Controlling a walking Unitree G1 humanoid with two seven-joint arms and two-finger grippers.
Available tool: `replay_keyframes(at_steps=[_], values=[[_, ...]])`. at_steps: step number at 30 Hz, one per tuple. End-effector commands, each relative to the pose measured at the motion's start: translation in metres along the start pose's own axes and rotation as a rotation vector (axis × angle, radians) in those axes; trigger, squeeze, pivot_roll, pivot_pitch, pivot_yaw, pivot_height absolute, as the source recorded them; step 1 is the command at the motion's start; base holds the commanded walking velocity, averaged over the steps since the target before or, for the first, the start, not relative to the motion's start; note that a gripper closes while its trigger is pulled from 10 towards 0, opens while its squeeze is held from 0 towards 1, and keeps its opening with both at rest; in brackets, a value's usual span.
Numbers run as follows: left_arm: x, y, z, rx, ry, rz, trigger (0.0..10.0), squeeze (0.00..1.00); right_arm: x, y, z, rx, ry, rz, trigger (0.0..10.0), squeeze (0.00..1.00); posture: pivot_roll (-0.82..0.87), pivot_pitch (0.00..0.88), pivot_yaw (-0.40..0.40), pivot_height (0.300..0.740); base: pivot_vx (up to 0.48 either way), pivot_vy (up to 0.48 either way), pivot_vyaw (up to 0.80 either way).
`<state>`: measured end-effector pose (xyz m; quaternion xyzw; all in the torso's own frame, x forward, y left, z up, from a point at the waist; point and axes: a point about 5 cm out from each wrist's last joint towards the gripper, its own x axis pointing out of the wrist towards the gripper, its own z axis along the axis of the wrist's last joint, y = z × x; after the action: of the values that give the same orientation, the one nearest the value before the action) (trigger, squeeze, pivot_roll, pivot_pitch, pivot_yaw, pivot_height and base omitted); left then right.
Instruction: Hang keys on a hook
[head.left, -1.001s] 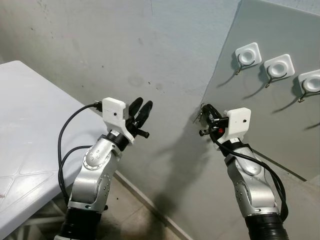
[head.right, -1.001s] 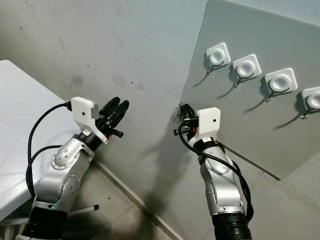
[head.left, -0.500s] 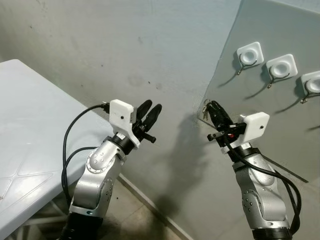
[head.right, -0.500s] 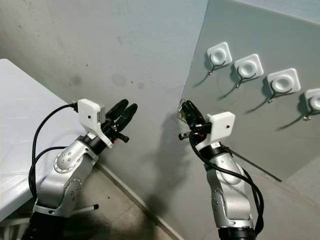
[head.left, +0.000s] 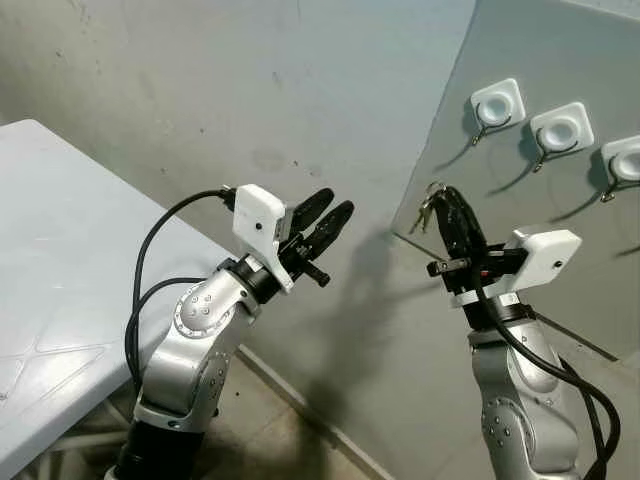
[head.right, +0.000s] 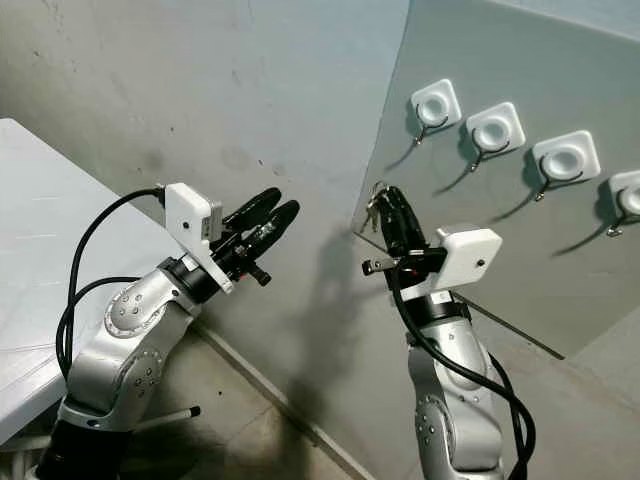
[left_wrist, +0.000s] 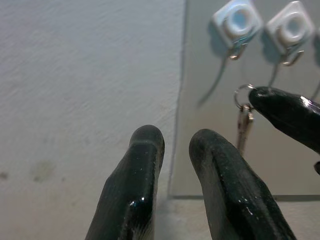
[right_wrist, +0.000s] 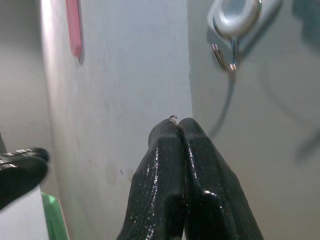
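A small bunch of keys (head.left: 428, 207) on a metal ring hangs from the tip of my right gripper (head.left: 450, 193), which is shut on the ring. The gripper is held up in front of the grey board (head.left: 560, 250), below and left of the nearest hook (head.left: 497, 104). Further white-based hooks (head.right: 495, 126) (head.right: 566, 157) run to the right along the board. In the right wrist view the shut fingertips (right_wrist: 170, 131) point up at a hook (right_wrist: 231, 20). My left gripper (head.left: 336, 203) is raised near the wall, open by a narrow gap with nothing in it, and its wrist view shows the key ring (left_wrist: 243, 97).
A white table (head.left: 60, 260) stands at the left against the stained concrete wall (head.left: 250, 90). The grey board leans on that wall, its lower edge well above the bare floor (head.left: 280, 440). Open space lies between my two arms.
My right gripper has risen with the keys and swung closer to the nearest hook. My left arm has also lifted and reached further right.
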<state>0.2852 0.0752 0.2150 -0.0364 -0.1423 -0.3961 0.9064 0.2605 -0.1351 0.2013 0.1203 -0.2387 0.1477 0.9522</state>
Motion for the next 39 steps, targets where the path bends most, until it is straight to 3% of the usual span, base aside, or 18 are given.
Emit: replay_keyframes(at_steps=[1, 11, 25, 39], values=[[0.004, -0.005, 0.008, 0.012, -0.014, -0.045, 10.0, 0.0, 0.002, 0.003, 0.009, 0.001, -0.027, -0.007, 10.0, 0.0, -0.06, 0.014, -0.068, 0.74, 0.0, 0.0, 0.0], [0.006, -0.006, 0.016, 0.017, -0.006, -0.085, 10.0, 0.0, 0.004, 0.012, 0.021, 0.04, -0.055, -0.033, 10.0, 0.0, -0.07, 0.039, -0.049, 0.74, 0.0, 0.0, 0.0], [0.011, -0.009, 0.024, 0.015, -0.019, -0.112, 10.0, 0.0, 0.021, 0.015, 0.035, 0.147, -0.094, -0.076, 10.0, 0.0, -0.07, 0.048, -0.044, 0.74, 0.0, 0.0, 0.0], [0.01, -0.01, 0.026, 0.011, -0.019, -0.109, 10.0, 0.0, 0.03, 0.017, 0.04, 0.166, -0.102, -0.077, 10.0, 0.0, -0.06, 0.053, -0.046, 0.74, 0.0, 0.0, 0.0]])
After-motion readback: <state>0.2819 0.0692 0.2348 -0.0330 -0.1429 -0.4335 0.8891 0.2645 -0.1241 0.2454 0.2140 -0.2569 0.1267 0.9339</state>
